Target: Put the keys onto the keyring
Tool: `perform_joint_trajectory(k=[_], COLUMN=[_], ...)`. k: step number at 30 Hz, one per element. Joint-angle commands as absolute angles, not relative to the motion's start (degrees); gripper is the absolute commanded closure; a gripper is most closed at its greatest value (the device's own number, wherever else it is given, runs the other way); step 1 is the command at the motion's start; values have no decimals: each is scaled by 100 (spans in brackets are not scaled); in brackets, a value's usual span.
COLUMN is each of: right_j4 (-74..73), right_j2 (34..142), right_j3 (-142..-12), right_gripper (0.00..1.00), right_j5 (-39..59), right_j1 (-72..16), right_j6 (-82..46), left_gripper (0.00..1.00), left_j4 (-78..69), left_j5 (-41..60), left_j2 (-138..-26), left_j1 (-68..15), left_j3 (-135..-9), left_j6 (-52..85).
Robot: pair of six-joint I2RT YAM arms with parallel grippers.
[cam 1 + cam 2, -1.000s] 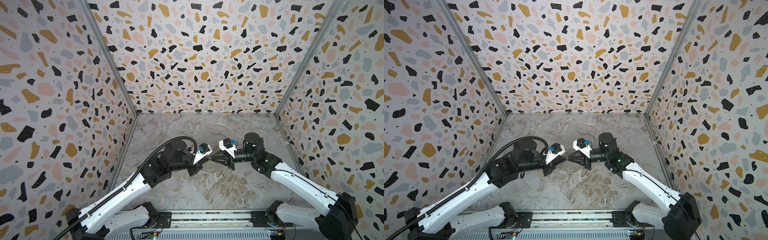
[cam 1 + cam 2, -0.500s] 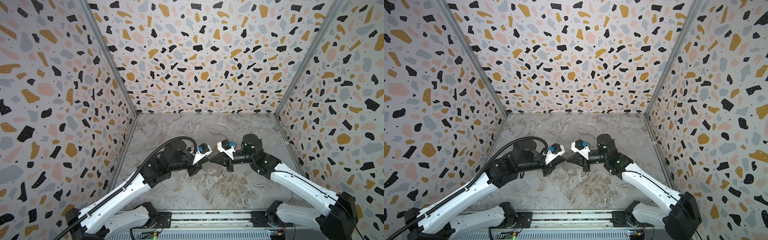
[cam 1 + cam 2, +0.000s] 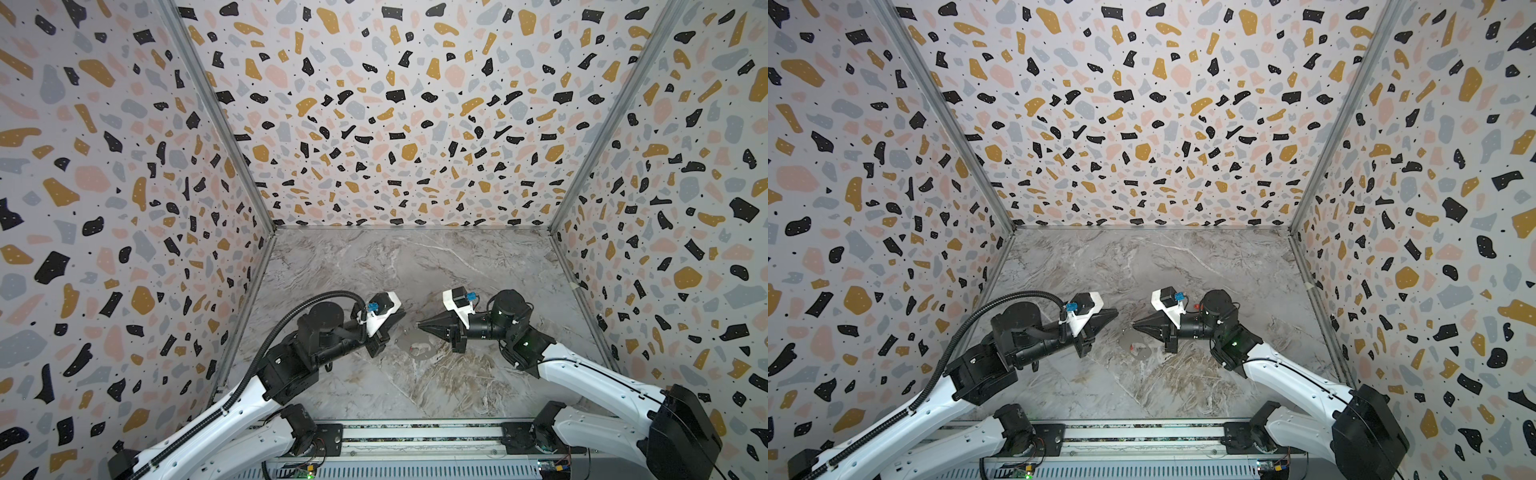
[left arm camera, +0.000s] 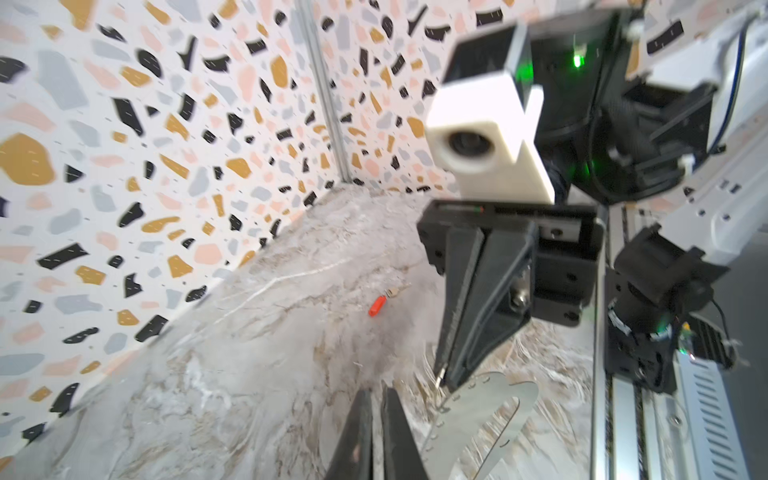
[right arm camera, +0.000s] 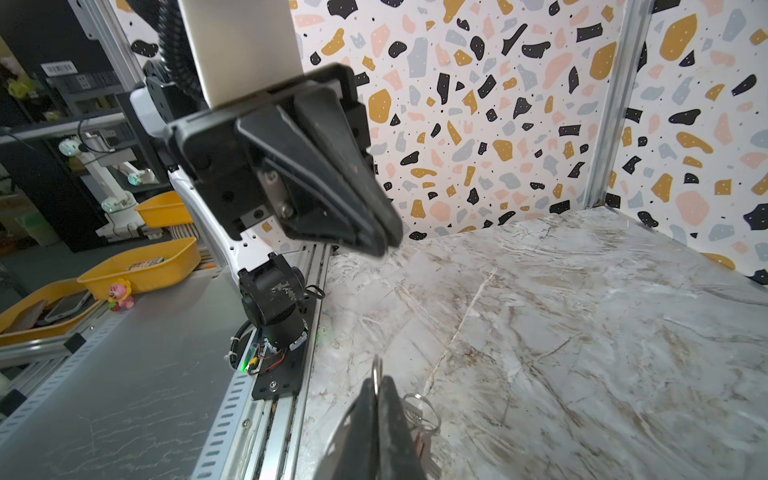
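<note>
Gap is widening between empty, clenched left pincer (image 3: 1115, 311) and right pincer (image 3: 1134, 325), which is pinching a thin wire ring (image 5: 376, 368) near the flat grey keyring (image 4: 482, 399).

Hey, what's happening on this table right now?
Two robot arms are working on getting keys onto a keyring. The right gripper is shut on a thin wire ring, apparently one key's, right by the edge of the flat grey keyring hanging above the marble table. The left gripper faces it, shut and empty. The other red-tagged key lies apart on the table.
</note>
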State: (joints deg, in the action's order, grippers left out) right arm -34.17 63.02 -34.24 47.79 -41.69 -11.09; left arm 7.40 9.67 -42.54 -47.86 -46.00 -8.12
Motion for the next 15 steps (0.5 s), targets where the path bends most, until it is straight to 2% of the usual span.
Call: perform_joint_trajectory(k=[1, 15], right_j4=[-4733, -5567], right_j2=[6173, 6374], right_j3=[-3389, -3464], right_gripper=[100, 100], right_j5=[4798, 5106], right_j1=[-4175, -4175], right_j6=[-1775, -2110], left_gripper=[90, 85], left_j4=[5, -26], left_j5=[742, 2204], left_j2=[-4106, -4272], left_j1=[-4770, -4772], left_j3=[-4452, -4232], left_j6=[-670, -1056])
